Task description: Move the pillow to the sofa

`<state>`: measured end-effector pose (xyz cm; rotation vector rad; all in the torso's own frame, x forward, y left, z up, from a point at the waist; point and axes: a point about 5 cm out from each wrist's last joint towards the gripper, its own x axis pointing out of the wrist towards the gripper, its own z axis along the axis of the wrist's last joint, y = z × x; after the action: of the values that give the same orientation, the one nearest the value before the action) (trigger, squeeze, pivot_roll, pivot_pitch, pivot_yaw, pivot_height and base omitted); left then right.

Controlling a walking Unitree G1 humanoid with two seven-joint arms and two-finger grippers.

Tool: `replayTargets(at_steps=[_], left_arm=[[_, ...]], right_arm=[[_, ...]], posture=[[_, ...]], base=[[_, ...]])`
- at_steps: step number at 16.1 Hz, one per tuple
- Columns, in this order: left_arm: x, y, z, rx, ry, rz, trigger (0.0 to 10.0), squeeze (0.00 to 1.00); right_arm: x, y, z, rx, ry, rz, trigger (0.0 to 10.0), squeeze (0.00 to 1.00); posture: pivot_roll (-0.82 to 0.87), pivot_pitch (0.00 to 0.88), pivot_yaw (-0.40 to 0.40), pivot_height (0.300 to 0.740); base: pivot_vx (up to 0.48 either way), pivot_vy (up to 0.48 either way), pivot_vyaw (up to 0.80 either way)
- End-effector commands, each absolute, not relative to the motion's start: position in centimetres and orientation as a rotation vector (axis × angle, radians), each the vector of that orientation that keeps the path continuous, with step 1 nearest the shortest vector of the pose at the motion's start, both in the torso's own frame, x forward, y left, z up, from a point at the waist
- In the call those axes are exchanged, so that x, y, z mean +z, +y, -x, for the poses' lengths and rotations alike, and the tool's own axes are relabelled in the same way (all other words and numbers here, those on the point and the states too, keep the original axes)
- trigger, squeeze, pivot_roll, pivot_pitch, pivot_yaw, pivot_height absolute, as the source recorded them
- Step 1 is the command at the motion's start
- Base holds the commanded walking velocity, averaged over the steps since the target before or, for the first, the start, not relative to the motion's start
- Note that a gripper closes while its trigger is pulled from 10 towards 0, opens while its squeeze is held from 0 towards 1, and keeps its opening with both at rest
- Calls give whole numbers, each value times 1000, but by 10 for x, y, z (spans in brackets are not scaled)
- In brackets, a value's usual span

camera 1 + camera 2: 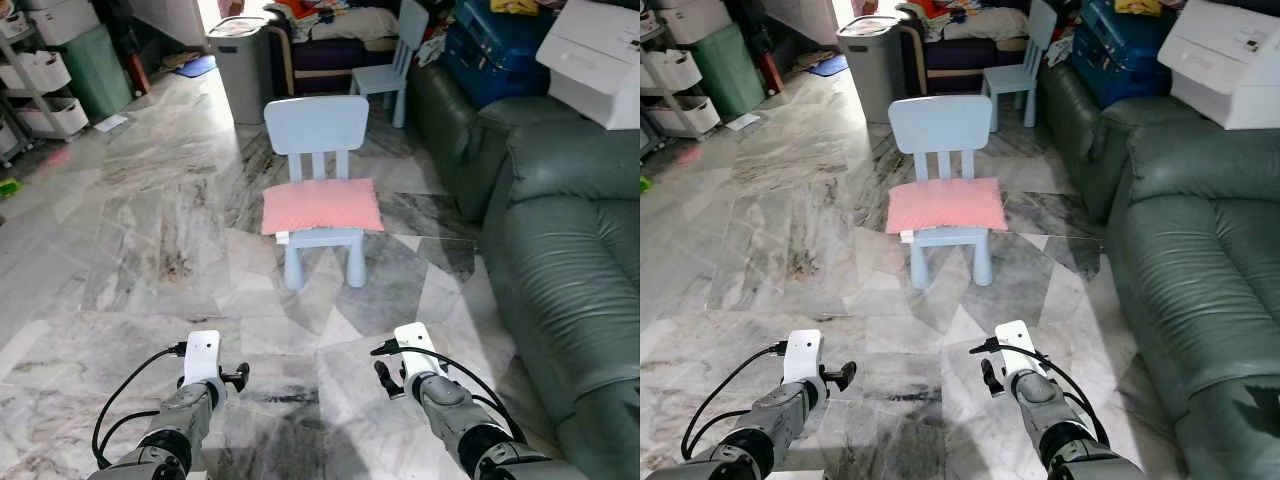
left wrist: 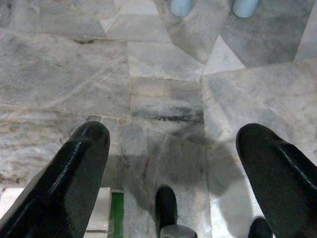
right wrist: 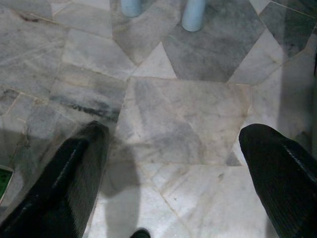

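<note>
Marble floor (image 1: 150, 250) lies under both our tools, the left tool (image 2: 171, 163) and right tool (image 3: 173, 163), each held low with fingers spread wide and gripping nothing. Straight ahead, well apart from both, the pink pillow (image 1: 321, 206) rests flat on the seat of a pale blue child's chair (image 1: 317, 135), its long axis running across our view. We judge neither arm clearly nearer. To our right stands the green leather sofa (image 1: 570, 260), beside the chair. Beyond are a grey bin (image 1: 240, 60), a second blue chair (image 1: 390, 65) and storage clutter.
</note>
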<state>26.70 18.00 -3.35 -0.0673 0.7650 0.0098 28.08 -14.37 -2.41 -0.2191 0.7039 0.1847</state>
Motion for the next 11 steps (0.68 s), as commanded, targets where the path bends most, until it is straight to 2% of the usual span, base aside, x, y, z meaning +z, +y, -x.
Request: replayTargets(at_steps=[1, 11], left_arm=[[-32, 185, -267, 22, 757, 78, 10000, 0], [-34, 184, -265, 14, 763, 100, 10000, 0]], right_arm=[[-23, -143, -282, 177, 704, 208, 10000, 0], [-23, -144, -282, 180, 704, 210, 10000, 0]], posture=[[17, 0, 47, 740], [12, 0, 48, 740]], base=[[349, 0, 0], [426, 0, 0]])
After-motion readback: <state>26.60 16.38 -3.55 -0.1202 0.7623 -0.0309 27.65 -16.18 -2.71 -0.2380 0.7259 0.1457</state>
